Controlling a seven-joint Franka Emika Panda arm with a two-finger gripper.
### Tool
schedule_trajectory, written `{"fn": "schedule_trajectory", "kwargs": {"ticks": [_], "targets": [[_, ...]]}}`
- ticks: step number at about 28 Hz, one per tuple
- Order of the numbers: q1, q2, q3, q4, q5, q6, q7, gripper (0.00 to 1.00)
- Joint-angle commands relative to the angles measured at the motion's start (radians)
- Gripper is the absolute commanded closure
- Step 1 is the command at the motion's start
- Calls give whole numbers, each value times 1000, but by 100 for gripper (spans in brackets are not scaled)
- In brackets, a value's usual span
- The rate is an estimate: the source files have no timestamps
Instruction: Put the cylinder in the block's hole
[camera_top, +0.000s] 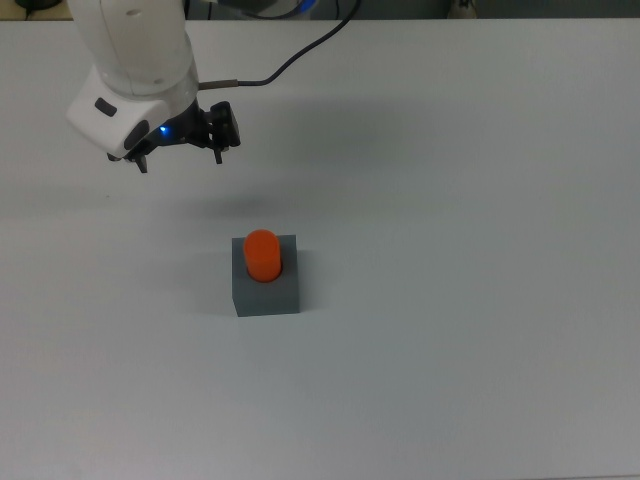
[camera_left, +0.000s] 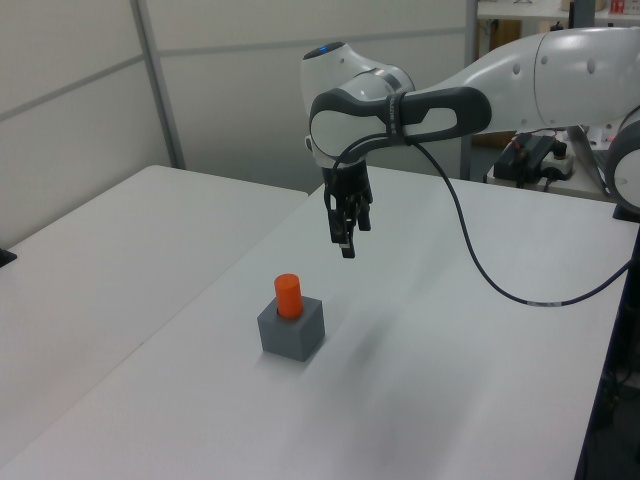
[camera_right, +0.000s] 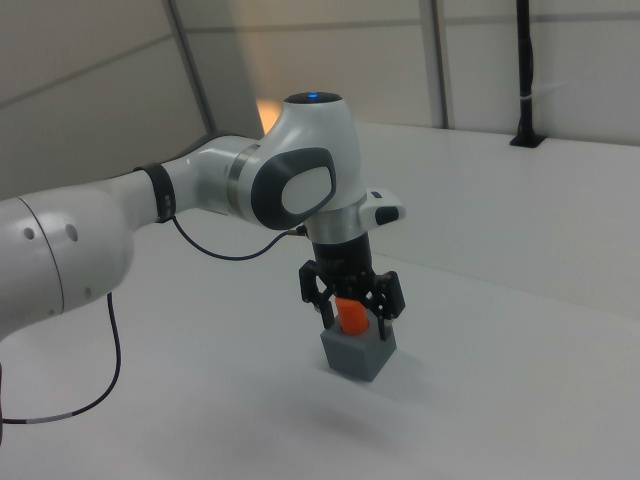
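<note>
No readable text, label, brand, number or sign in top view, left view or right view. Arm shell plain white and dark grey, no legible marking. Block and cylinder bare, unmarked. Table surface blank. Wall panels blank.

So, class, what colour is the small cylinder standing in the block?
The cylinder is bright orange-red, standing in the dark grey block; the top view shows it best.
</note>
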Motion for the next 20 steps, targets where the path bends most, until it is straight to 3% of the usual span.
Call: {"fn": "schedule_trajectory", "kwargs": {"ticks": [1, 20], "targets": [[7, -19, 6, -10, -11, -41, 19, 0], [-7, -42, -5, -10, -11, -40, 34, 0]]}}
